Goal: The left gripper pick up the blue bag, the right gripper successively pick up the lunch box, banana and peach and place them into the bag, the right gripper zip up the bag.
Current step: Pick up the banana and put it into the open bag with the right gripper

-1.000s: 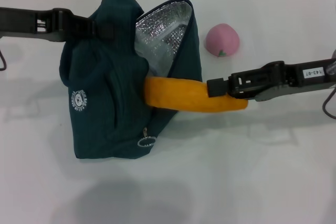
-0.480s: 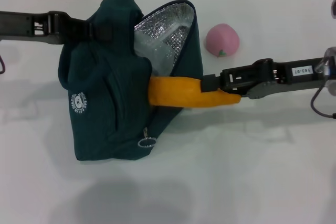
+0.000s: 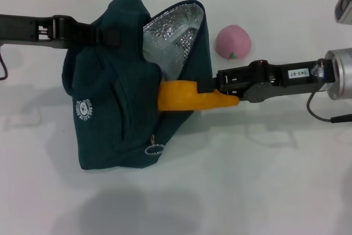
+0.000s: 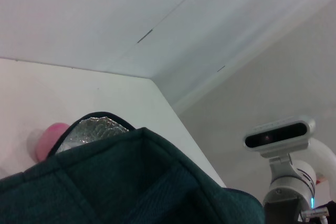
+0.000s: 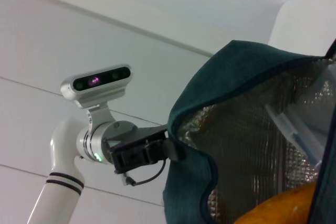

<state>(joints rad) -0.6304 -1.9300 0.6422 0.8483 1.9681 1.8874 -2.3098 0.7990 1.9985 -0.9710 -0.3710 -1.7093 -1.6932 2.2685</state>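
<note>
The banana has slid deeper into the blue bag than a second ago, but most of it still shows outside the opening. The right gripper, reaching in level from the right, stays clamped on it. The left gripper keeps the bag's top pinched up. The lunch box lies inside against the foil; the peach waits behind on the table

Teal bag, orange banana, pink peach

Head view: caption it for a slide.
Right gripper feeds curved yellow-orange banana into dark teal foil-lined fabric bag held by left gripper.
</note>
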